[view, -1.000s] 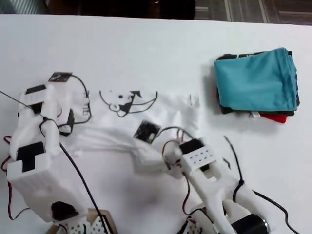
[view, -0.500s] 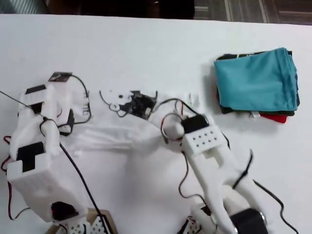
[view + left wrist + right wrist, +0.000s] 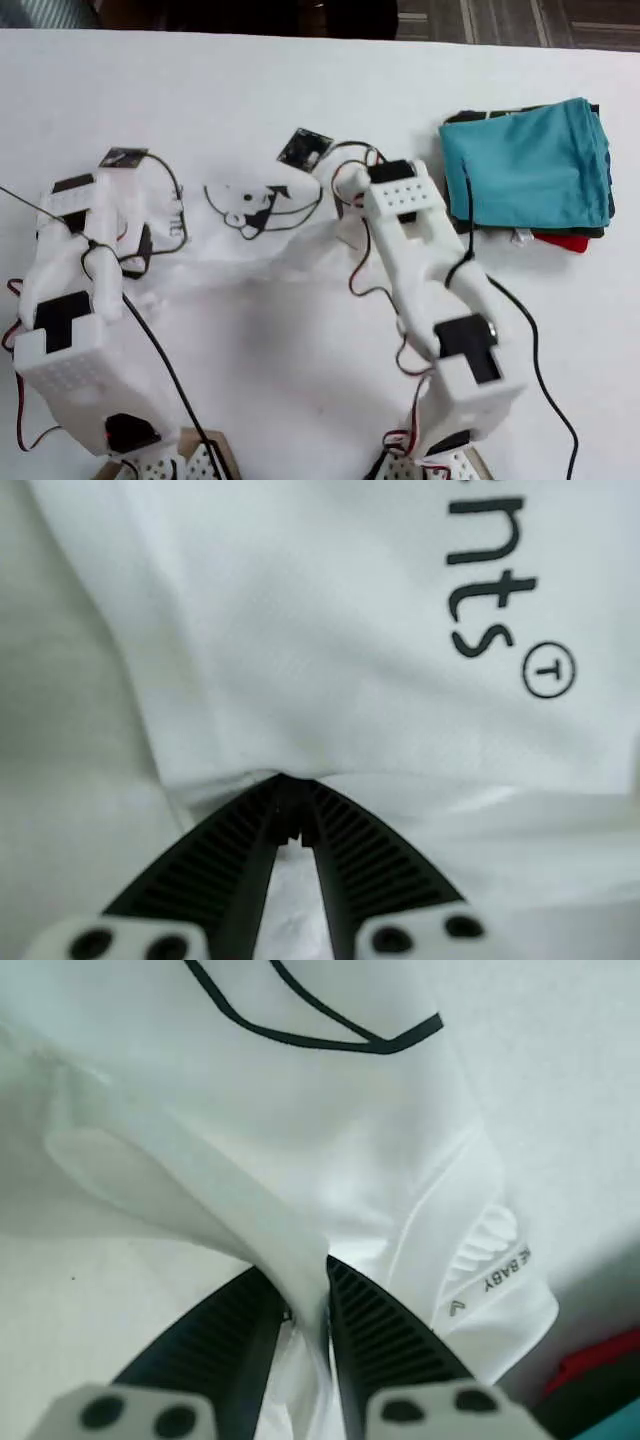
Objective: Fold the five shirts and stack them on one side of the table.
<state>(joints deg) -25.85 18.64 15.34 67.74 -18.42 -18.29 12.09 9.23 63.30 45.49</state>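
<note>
Wrist views: the right gripper (image 3: 303, 1295) was closed tight on a raised fold of the white shirt (image 3: 330, 1150), and the left gripper (image 3: 290, 805) was closed on another fold. The cloth looked soft and light and likely sagged; hems seemed the best holds.

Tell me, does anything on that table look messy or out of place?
The white shirt is bunched into a ridge between the left tool and right tool, which pinch it. In the folded stack, a red shirt pokes out at one corner.
</note>
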